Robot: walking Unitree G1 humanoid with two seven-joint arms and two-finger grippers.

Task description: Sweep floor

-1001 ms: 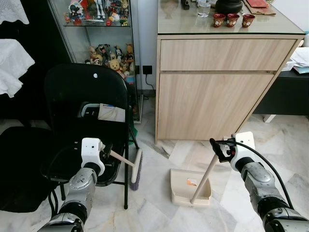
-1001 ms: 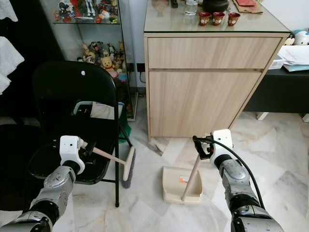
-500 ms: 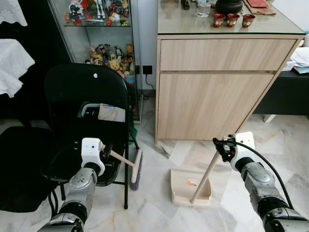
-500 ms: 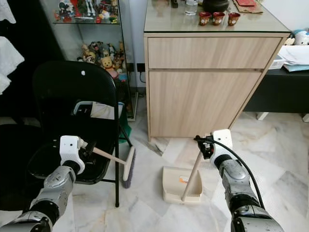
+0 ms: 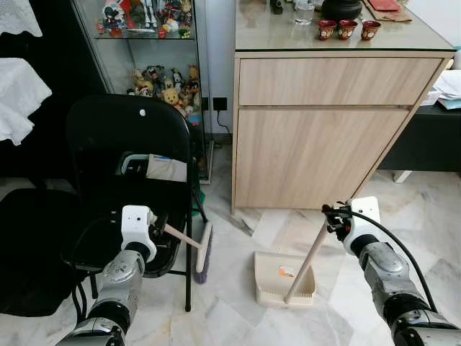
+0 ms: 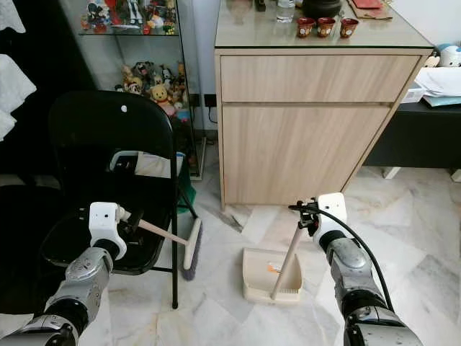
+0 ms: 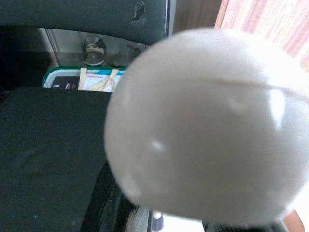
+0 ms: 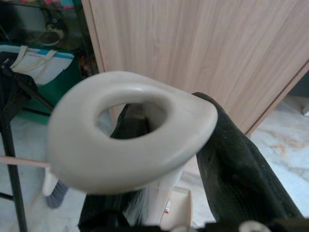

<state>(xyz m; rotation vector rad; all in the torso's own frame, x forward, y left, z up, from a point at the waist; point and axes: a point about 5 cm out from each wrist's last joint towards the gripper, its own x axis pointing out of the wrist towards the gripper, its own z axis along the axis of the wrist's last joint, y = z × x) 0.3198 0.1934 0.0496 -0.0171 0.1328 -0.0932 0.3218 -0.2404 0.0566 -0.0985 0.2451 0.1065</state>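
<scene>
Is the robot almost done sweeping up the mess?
That isn't clear. A small orange sticker is on the dustpan, but no dirt shows in it. Right now the left gripper holds the broom beside the black chair, and the right gripper holds the dustpan's long handle. Whether any bits are left on the marble floor is too hard to tell against its pattern.

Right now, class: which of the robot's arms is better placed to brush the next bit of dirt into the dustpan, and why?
Left. The left gripper holds the broom, its head beside the dustpan; the right gripper steadies the dustpan's handle.
</scene>
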